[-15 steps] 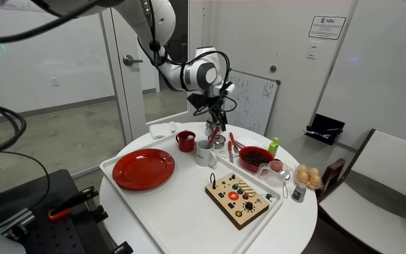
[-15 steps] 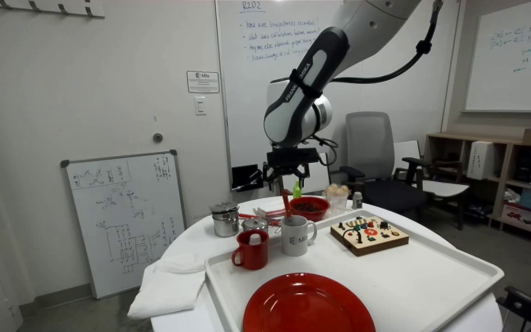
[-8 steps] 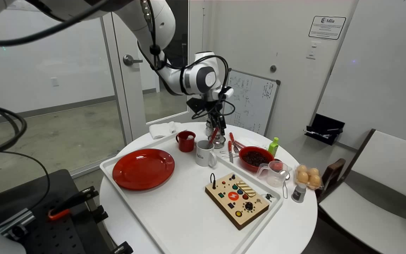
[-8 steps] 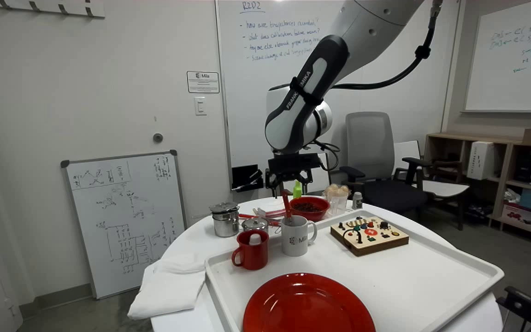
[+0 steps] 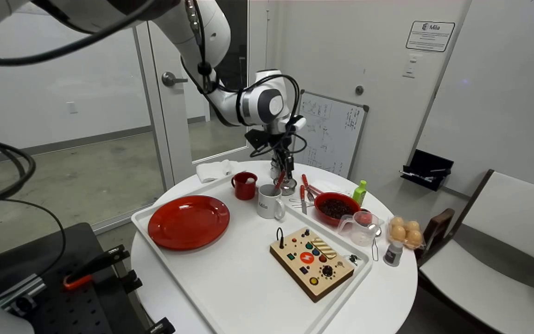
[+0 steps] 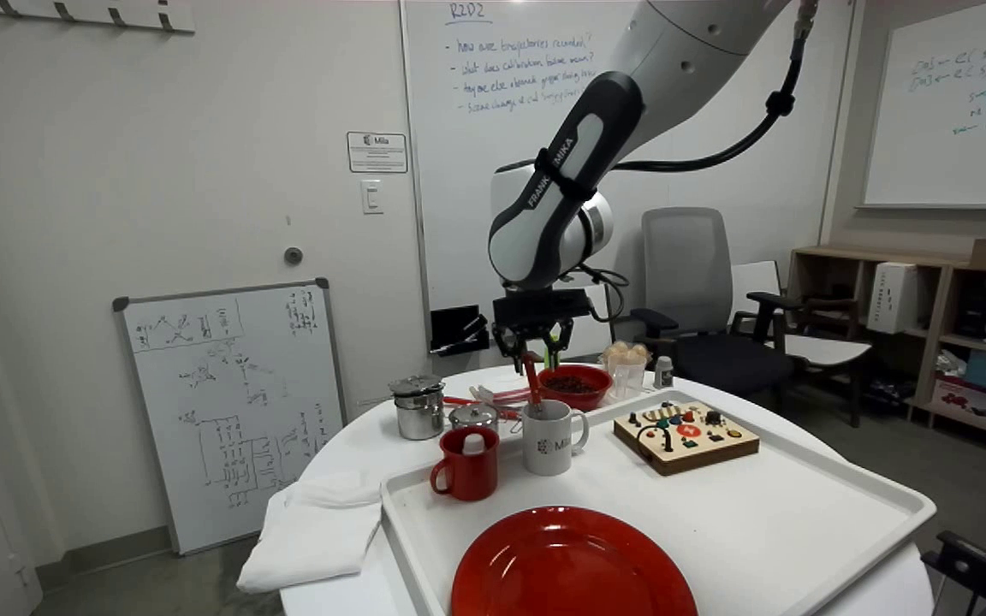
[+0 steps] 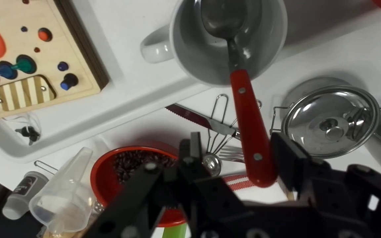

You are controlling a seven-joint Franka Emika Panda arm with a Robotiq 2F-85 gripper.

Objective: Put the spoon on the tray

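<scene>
The spoon [image 7: 250, 122] leans in a white mug, bowl down and red handle sticking up, in all views. That mug [image 6: 547, 449] stands on the white tray [image 6: 767, 539], close to its rim. My gripper [image 7: 236, 143] is over the mug with the handle's end between its jaws, which stand partly apart. The right finger [image 7: 288, 162] in the wrist view lies right along the handle; whether it touches I cannot tell. A clear gap separates the handle from the left finger [image 7: 195, 145]. In an exterior view the gripper [image 5: 287, 174] points straight down behind the mug.
On the tray are a red mug [image 6: 469, 469], a red plate [image 6: 570, 565] and a wooden button box [image 6: 686, 441]. Behind the rim lie a lidded steel pot [image 7: 331, 122], a knife [image 7: 197, 119] and a red bowl of beans [image 6: 574, 387]. A steel canister [image 6: 420, 411] stands nearby.
My gripper has come down toward the mug, and its jaws have drawn closer together around the handle. The spoon and mug have stayed where they were.
</scene>
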